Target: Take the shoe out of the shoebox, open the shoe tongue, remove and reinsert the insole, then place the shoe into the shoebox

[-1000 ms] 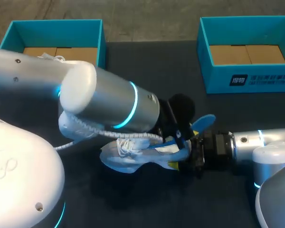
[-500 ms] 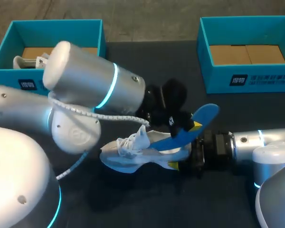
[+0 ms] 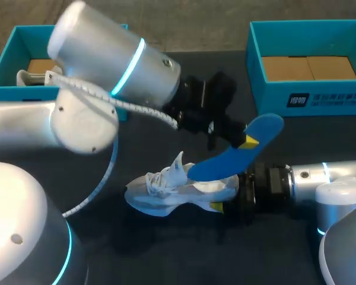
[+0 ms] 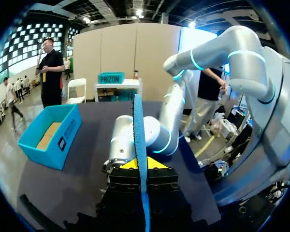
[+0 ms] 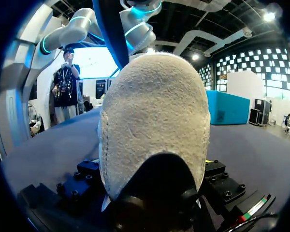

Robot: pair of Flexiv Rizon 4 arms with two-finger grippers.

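Observation:
A white shoe [image 3: 166, 193] stands on its sole at the middle of the dark table, toe to the left, laces loose. My right gripper [image 3: 228, 193] comes in from the right and is shut on the shoe's heel; in the right wrist view the suede heel [image 5: 154, 111] fills the space between the fingers. Above the shoe, a blue insole [image 3: 225, 163] slants up to the right, clear of the shoe's opening. My left gripper [image 3: 243, 141] is shut on its upper end. In the left wrist view the insole [image 4: 137, 125] stands edge-on between the yellow tips of that gripper [image 4: 141, 164].
A teal shoebox [image 3: 311, 101] with a cardboard floor stands at the back right. Another teal shoebox [image 3: 6, 62] at the back left holds a second white shoe [image 3: 32, 77], partly hidden by my left arm. My left arm spans the table's left half.
My left gripper has lifted the blue insole up and to the right, out of the shoe. The left arm has swung upward. The right gripper and shoe have stayed put.

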